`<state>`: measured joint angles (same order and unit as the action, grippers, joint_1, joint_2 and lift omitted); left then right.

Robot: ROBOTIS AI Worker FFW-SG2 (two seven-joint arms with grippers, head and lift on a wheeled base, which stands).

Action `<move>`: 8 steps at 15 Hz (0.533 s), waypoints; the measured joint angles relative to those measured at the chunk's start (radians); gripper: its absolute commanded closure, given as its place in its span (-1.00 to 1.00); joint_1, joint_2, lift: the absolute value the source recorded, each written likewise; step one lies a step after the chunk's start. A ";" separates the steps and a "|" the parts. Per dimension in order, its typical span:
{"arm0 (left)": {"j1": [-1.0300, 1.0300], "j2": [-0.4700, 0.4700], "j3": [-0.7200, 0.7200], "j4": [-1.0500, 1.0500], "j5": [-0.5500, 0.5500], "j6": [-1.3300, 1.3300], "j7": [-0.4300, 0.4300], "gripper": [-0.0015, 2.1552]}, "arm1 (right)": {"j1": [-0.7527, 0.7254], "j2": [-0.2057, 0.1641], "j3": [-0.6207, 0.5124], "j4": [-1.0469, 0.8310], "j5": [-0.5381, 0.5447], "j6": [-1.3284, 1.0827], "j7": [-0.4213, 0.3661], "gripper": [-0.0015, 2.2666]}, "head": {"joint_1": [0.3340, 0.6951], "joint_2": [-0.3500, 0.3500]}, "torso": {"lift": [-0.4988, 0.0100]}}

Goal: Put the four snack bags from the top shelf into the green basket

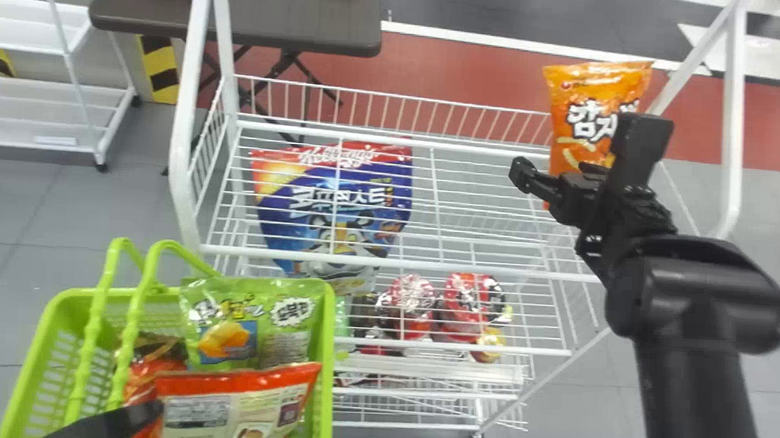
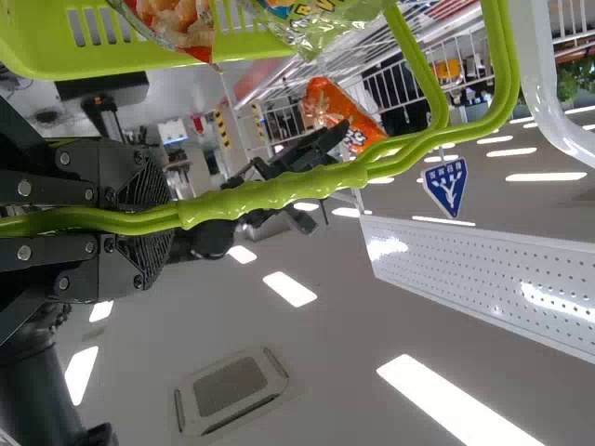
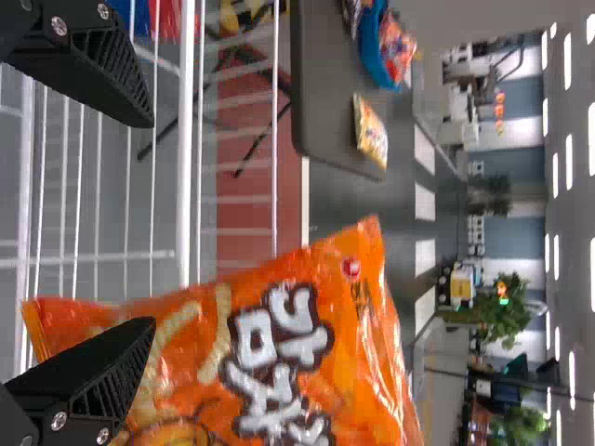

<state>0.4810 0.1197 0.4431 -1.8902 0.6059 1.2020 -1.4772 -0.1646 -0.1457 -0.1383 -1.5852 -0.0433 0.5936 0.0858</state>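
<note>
1. The right gripper has its two fingers spread wide with nothing between them clamped; it is before the right end of the top shelf.
2. Just beyond it is the orange snack bag, upright, its printed broad face turned to the gripper and its long axis running roughly up and down. Whether finger and film touch, I cannot tell.
3. The bag lies off-centre: in the right wrist view it spreads behind the robot's right-hand finger, while the left-hand finger stands clear of it. The coming grasp likely needs a shift to the right, then an advance, so that the fingers straddle the bag; going straight in could shove or crumple it.
4. The right arm is the nearer one, so the pick falls to it.
5. The left gripper is clenched on the handles of the green basket, well apart on the robot's left.
6. In the basket lie a light green bag, a red-topped bag and another reddish bag; the orange one is probably the fourth.
</note>
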 measured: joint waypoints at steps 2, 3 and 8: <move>0.001 0.000 0.002 0.002 0.000 0.000 0.000 0.99 | -0.055 0.000 -0.015 0.077 0.043 -0.003 -0.043 -0.96 | 1.00 -0.68 | 0.96; 0.001 0.000 0.004 0.004 0.000 0.000 0.000 0.99 | -0.085 -0.001 -0.021 0.117 0.067 -0.005 -0.057 -0.96 | 1.00 -0.74 | 0.96; 0.000 0.000 0.008 0.013 0.002 -0.003 -0.001 0.99 | -0.198 -0.004 -0.032 0.299 0.150 -0.025 -0.062 0.88 | 1.00 -0.81 | 0.96</move>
<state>0.4814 0.1196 0.4511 -1.8770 0.6074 1.1989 -1.4780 -0.3626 -0.1501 -0.1703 -1.2862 0.1064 0.5690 0.0237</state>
